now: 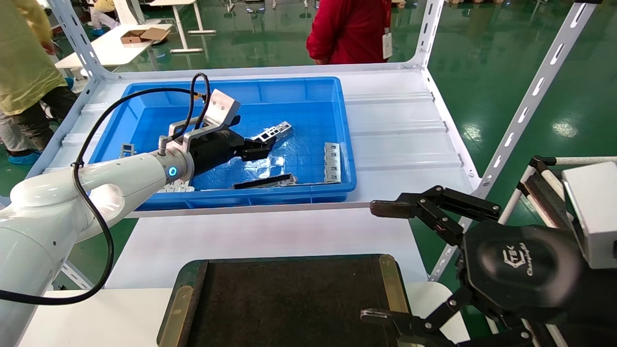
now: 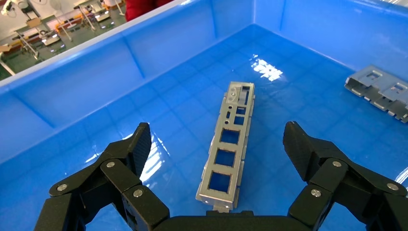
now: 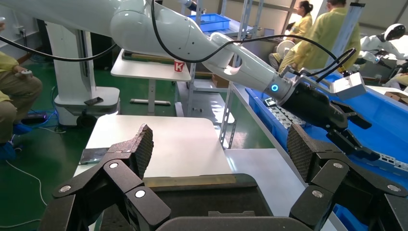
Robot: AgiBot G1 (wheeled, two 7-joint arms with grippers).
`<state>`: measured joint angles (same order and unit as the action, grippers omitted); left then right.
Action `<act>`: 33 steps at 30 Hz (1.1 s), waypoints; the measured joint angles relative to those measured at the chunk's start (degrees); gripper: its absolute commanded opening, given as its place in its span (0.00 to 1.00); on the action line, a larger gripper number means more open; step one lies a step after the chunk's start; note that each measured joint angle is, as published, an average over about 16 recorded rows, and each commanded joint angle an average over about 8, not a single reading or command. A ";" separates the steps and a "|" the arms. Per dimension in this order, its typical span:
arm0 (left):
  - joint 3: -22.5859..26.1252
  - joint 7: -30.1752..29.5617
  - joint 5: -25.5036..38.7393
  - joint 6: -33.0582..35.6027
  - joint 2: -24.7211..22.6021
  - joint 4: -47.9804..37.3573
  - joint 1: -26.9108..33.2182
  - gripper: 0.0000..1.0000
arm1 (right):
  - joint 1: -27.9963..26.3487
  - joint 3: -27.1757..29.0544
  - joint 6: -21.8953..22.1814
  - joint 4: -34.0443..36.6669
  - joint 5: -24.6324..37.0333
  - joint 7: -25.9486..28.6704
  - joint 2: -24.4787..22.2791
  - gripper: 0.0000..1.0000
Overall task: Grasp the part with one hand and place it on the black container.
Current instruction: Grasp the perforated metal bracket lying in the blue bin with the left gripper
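Observation:
The part, a slim silver bar with a row of square cutouts, lies in the blue bin. My left gripper is open just above it, one finger on either side and neither touching. In the head view the left gripper reaches into the bin's middle, and the part sticks out beyond its fingertips. The black container lies at the near edge of the table with nothing on it. My right gripper hovers open at the container's right side, holding nothing. In the right wrist view the right gripper stands over the black container.
A wider grey slotted plate and a dark flat strip lie near the bin's front wall. More plates sit at its left. Another plate lies beyond the left gripper. White shelf posts stand at the right. People stand behind.

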<state>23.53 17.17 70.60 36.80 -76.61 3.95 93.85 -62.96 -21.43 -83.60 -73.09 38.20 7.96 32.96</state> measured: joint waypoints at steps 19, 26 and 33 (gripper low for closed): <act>0.67 -1.39 0.10 -0.98 -0.78 -1.71 -0.58 0.00 | 0.00 -0.01 0.00 0.00 -0.01 -0.01 0.00 0.00; 1.04 -2.24 0.17 -1.12 -0.79 -1.45 -0.89 0.00 | 0.00 -0.02 0.01 0.00 -0.01 -0.01 -0.01 0.00; 1.34 -2.84 0.14 -1.32 -0.75 -1.28 -1.16 0.00 | -0.01 -0.02 0.01 0.00 -0.01 -0.01 -0.01 0.00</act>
<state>24.87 14.33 70.75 35.48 -77.36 2.67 92.68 -62.96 -21.45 -83.59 -73.09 38.18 7.95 32.95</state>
